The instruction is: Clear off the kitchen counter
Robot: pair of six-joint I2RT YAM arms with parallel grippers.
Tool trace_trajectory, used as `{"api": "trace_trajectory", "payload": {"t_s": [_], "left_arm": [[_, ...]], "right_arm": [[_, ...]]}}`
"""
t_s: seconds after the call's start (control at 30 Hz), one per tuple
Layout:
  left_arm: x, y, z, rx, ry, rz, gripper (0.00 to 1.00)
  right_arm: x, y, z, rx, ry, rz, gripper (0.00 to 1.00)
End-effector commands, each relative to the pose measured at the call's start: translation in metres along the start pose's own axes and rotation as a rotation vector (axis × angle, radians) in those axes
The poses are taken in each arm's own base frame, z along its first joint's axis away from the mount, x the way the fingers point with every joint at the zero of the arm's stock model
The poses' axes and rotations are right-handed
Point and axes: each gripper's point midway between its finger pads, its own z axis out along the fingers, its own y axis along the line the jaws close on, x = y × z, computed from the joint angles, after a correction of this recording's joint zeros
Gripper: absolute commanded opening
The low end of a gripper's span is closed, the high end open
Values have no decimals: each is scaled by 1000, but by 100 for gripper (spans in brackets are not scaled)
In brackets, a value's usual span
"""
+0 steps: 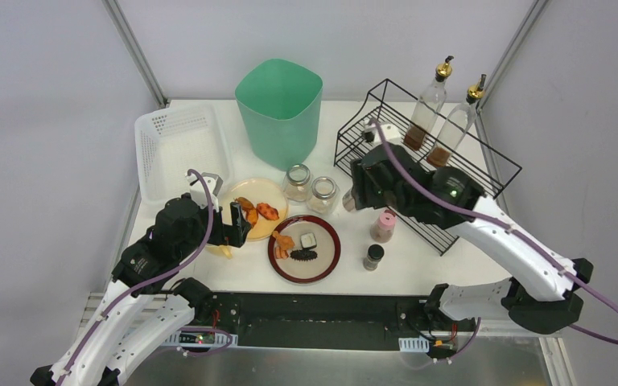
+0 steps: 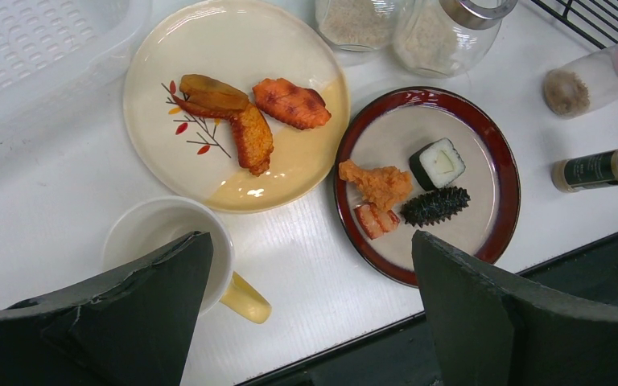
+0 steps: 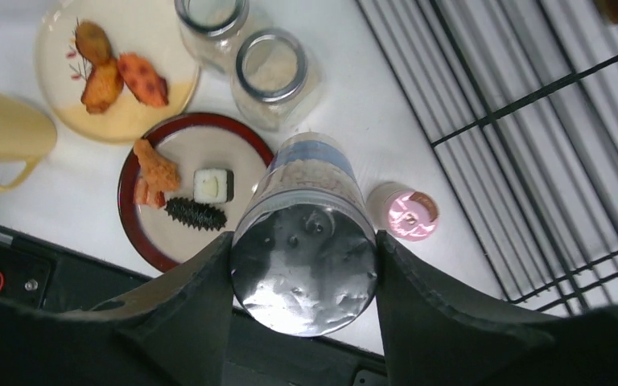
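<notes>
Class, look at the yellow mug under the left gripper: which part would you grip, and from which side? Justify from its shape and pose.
Probably the rim wall, from straight above. The mug stands upright with its mouth open, so one finger can go inside, one outside. Pick the side away from the handle, which sticks out toward the near edge of the counter.

The table [image 1: 418, 269] and basket [image 1: 177, 149] are white, the bin [image 1: 282, 112] mint green, the mug [image 3: 8, 129] pale yellow, the cream plate [image 2: 209, 48] patterned with red leaves.
</notes>
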Motion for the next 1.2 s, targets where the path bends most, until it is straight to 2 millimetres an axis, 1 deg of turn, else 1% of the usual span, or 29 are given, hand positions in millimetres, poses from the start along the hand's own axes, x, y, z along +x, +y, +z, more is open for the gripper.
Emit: {"api": "trace_trajectory", "payload": {"t_s": [0.0,0.1,0.17,0.23,0.33,0.43,0.6,0.67,0.7,0.8,1.0,1.17], "left_arm": [[-5,-2,1,13,-23,14,100],[-4,-2,2,13,-20,13,100],[-4,-3,1,17,-20,14,100],[-4,-3,2,21,-19,14,100],[-5,-4,1,24,-21,13,100],[-5,-4,0,28,-24,13,100],[-5,-4,-1,26,-32,13,99],[-6,-3,-1,25,-33,13,100],[-6,-4,-2,26,-37,11,100],[-6,-4,-2,28,-36,11,100],[-7,-3,-3,25,-42,10,100],[-7,-3,-3,24,-45,10,100]], "right_arm": [[-43,-50,-52,138,-169,-12,10],[-61,-78,-77,215,-255,17,7],[-70,-96,-90,260,-300,43,6],[-77,-115,-104,319,-348,78,1],[-84,-143,-122,424,-410,106,0],[-90,-168,-133,531,-457,138,0],[-100,-198,-148,649,-532,200,0],[-102,-209,-147,687,-536,228,0],[-102,-218,-146,714,-531,251,0],[-103,-232,-139,730,-521,311,0],[-105,-255,-118,713,-484,422,0],[-101,-272,-100,670,-441,554,0]]}}
